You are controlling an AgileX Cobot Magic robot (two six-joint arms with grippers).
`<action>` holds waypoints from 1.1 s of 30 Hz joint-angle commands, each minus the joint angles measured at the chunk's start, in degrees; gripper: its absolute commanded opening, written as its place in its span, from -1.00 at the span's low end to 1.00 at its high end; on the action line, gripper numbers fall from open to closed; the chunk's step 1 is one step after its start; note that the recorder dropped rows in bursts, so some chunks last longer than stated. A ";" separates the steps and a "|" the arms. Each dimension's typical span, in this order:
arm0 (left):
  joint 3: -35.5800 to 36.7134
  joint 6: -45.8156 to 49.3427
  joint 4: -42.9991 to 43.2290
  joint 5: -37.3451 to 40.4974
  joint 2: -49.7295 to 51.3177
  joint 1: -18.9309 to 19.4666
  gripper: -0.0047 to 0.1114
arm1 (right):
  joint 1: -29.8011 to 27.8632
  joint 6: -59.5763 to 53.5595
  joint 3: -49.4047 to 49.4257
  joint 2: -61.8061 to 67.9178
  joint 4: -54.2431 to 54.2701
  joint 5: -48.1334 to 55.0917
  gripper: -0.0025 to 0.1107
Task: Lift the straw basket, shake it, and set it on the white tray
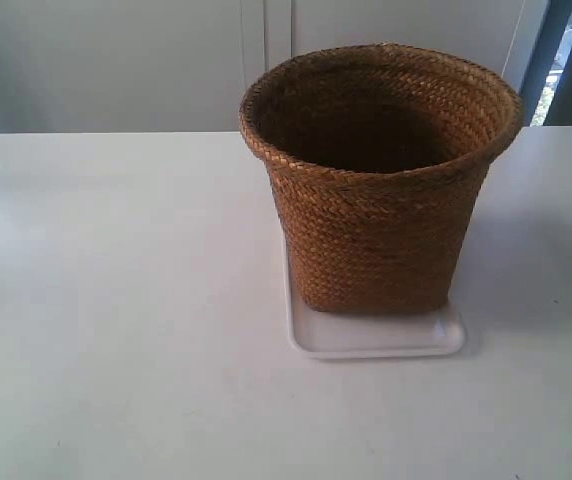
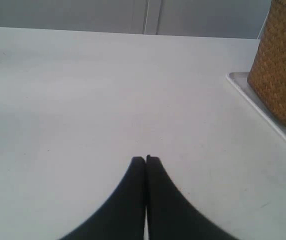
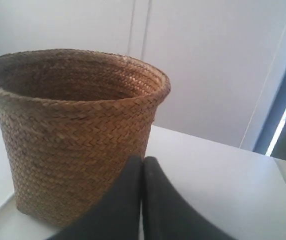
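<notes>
Left tool (image 2: pixel 146 159) and right tool (image 3: pixel 143 159) pinched closed, empty.

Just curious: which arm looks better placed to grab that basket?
Probably right: the right gripper sits close beside the straw basket, while the left gripper points past it over the table.

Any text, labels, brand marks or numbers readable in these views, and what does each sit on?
None can be read in any view. The straw basket shows only plain braid, the white tray is bare, and the table and wall panels carry no marks.
</notes>
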 commanded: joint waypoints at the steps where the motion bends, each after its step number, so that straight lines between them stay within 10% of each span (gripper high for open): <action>1: 0.15 -0.36 -0.47 -0.01 -0.31 0.20 -0.92 | -0.55 0.76 7.06 -7.05 -3.22 -4.06 -0.96; 18: 0.15 -0.36 -0.47 -0.01 -0.31 0.20 -0.92 | -0.67 3.69 14.34 -14.42 -0.60 -8.28 -0.96; 26: 0.15 -0.36 -0.47 -0.01 -0.31 0.20 -0.92 | -6.75 3.59 14.34 -14.42 9.02 9.66 -0.96; 33: 0.15 -0.36 -0.47 -0.01 -0.31 0.20 -0.92 | -7.65 -5.99 14.34 -14.42 10.77 -0.32 -0.96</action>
